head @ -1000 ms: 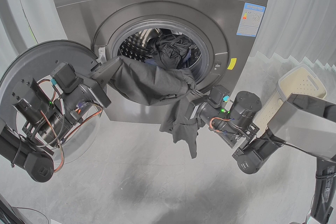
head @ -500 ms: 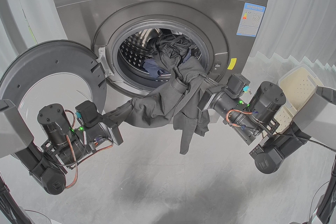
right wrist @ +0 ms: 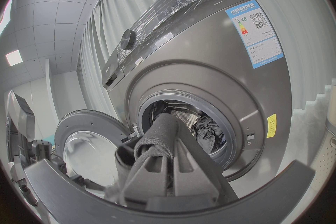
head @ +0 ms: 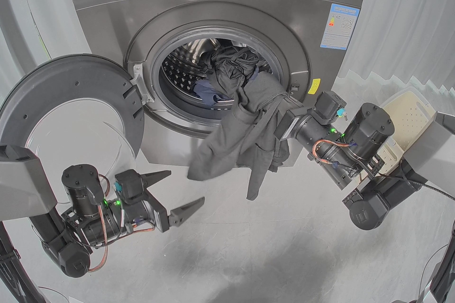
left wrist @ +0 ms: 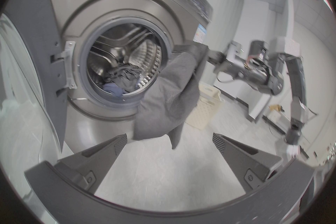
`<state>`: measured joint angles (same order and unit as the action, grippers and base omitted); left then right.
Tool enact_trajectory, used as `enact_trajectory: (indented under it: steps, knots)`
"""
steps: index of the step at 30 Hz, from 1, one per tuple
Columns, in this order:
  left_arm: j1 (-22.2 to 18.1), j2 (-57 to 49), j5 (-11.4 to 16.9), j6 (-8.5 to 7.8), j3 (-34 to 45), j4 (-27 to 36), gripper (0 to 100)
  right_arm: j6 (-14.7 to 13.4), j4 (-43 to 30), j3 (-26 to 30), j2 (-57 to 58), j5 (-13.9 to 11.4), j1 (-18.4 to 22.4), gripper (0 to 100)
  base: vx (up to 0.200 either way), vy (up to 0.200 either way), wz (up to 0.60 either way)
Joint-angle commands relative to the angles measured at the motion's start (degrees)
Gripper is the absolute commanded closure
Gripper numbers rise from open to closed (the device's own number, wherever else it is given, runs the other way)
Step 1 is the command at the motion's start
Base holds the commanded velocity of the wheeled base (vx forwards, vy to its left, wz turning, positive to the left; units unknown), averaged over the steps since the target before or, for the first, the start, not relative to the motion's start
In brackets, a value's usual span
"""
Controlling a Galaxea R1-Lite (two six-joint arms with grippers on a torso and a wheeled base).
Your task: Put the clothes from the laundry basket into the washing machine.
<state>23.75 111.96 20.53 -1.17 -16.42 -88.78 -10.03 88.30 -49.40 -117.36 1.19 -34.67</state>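
Observation:
A dark grey garment (head: 237, 138) hangs over the lower right rim of the washing machine (head: 213, 10) opening, with its ends dangling toward the floor. My right gripper (head: 283, 123) is shut on its upper part beside the rim; in the right wrist view the cloth (right wrist: 157, 137) wraps the closed fingers (right wrist: 185, 172). My left gripper (head: 186, 185) is open, low over the floor and left of the hanging cloth (left wrist: 171, 95), with nothing between its fingers (left wrist: 105, 151). Dark clothes (head: 232, 67) and a blue item (head: 204, 92) lie inside the drum.
The round door (head: 71, 95) stands swung open to the left, just above my left arm. A cream laundry basket (head: 407, 114) stands at the right behind my right arm. Bare grey floor (head: 237, 247) spreads in front of the machine.
My left gripper has let go of the garment, opened, and dropped back and down. The freed end fell and hangs. My right gripper rose toward the drum rim with the cloth.

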Motion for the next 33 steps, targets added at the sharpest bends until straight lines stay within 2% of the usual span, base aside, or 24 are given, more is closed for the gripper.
enact_trajectory:
  steps: [1, 3, 8, 10, 14, 16, 20, 26, 33]
  knots:
    - [0.2, 2.1, 4.3, -5.69, 5.3, 0.0, 0, 0.0, 0.0, -0.6, 0.4, 0.5, 1.2, 100, 0.0, 0.0, 0.0]
    - [0.2, 2.4, 4.4, -6.65, 5.7, 0.0, 0, 0.0, 0.0, -0.6, 0.4, 0.6, 1.2, 100, 0.0, 0.0, 0.0]
    - [0.5, 2.4, 4.4, -6.65, 5.4, 0.0, 0, 0.0, 0.0, -0.4, 0.3, 0.6, 0.3, 100, 0.0, 0.0, 0.0]
    - [0.9, 2.1, 4.2, -6.04, 2.7, 0.0, 0, 0.0, 0.0, -0.3, 0.1, 0.6, -0.9, 100, 0.0, 0.0, 0.0]
    - [1.7, 1.8, 4.3, -6.65, 1.1, 0.0, 0, 0.0, 0.0, -0.1, -0.5, 0.4, -2.0, 100, 0.0, 0.0, 0.0]
    - [3.2, 1.8, 3.9, -5.77, -1.7, 0.0, 0, 0.1, -0.1, -0.7, -1.7, 0.5, -2.5, 100, 0.0, 0.0, 0.0]
    - [4.6, 3.0, 3.7, -5.51, -6.3, 0.0, 0, 0.5, -0.1, -2.7, -3.8, 0.5, -4.4, 100, 0.0, 0.0, 0.0]
    - [7.1, 4.6, -0.1, -3.31, -12.3, 0.0, 0, 0.5, -0.1, -6.3, -6.7, 0.7, -8.3, 100, 0.0, 0.0, 0.0]
    - [7.1, 8.1, -0.9, -3.05, -16.3, 0.1, 0, 0.1, 0.0, -7.0, -7.9, 0.8, -9.9, 100, 0.0, 0.0, 0.0]
